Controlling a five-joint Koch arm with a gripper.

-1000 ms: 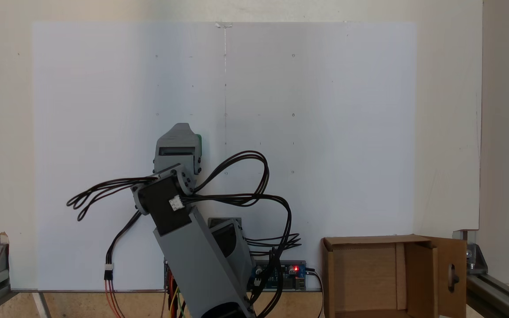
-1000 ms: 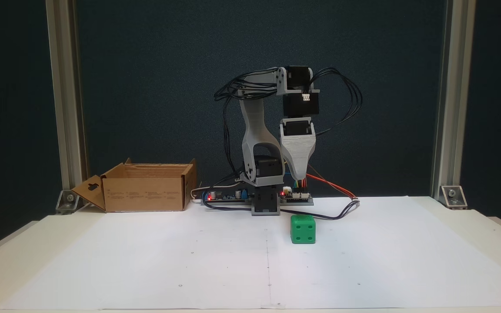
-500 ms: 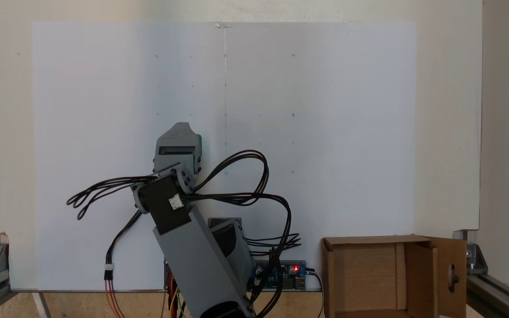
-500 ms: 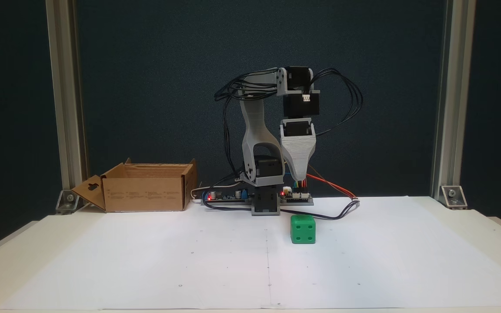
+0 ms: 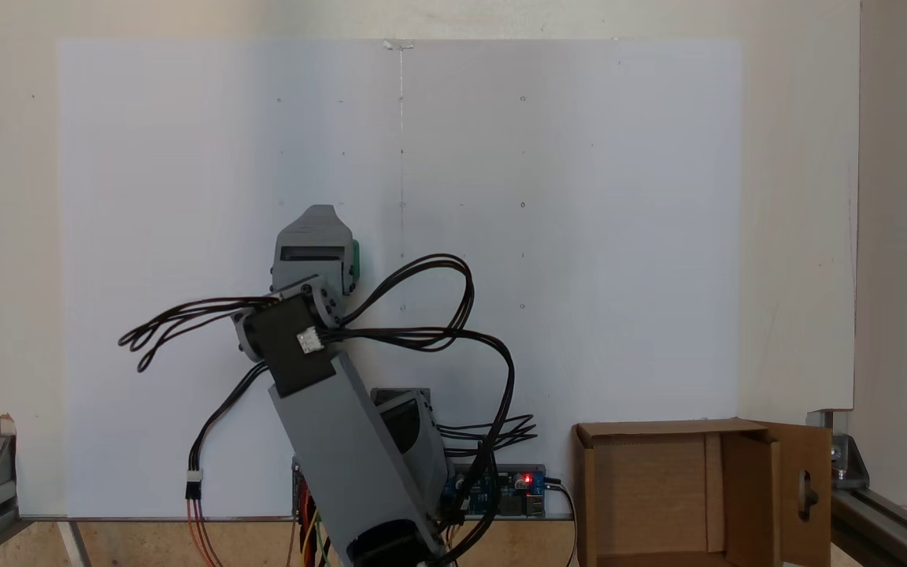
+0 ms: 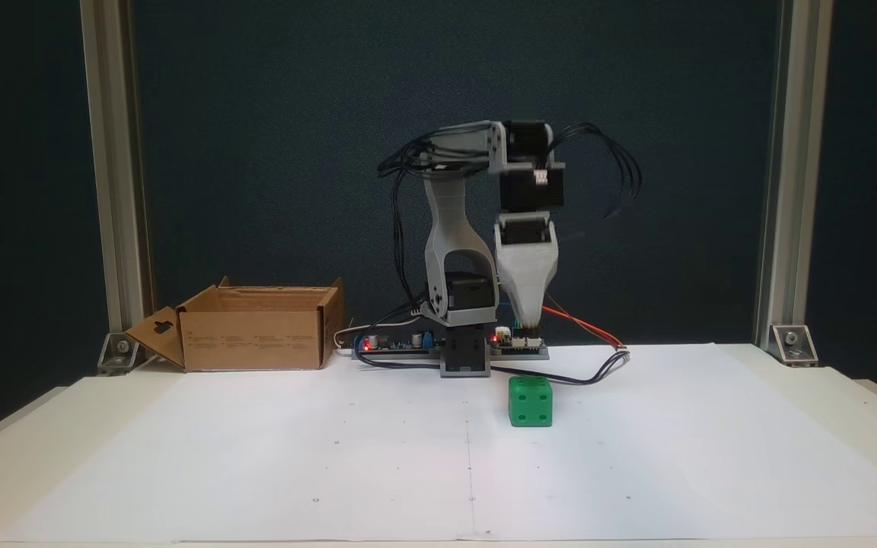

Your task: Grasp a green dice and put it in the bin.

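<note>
Gripper point(image 6: 530, 320) hangs nose-down above the die point(image 6: 530, 401), a clear gap of air between tip and cube. From the front view only one tapered grey tip shows, and from the view above the gripper body covers its own jaws, so I cannot tell whether they stand apart or together. Nothing is held.

Now the change: compared with half a second ago the arm has swung forward and a touch to the right in the front view, the cables blurring with the motion. In the view above, the gripper point(image 5: 320, 236) has slid up the frame, and more green shows at its right edge than before. My read: the approach is under way, lining up over the cube; descent and grasp are not yet done.

Die itself sits unmoved on the white sheet point(image 6: 256, 457), just right of centre in the front view, a four face toward the camera.

Count: one gripper, one die, one bin point(image 6: 256, 335). That bin stands open at the left of the front view, lower right in the view above point(image 5: 650, 488), well apart from the die.
</note>
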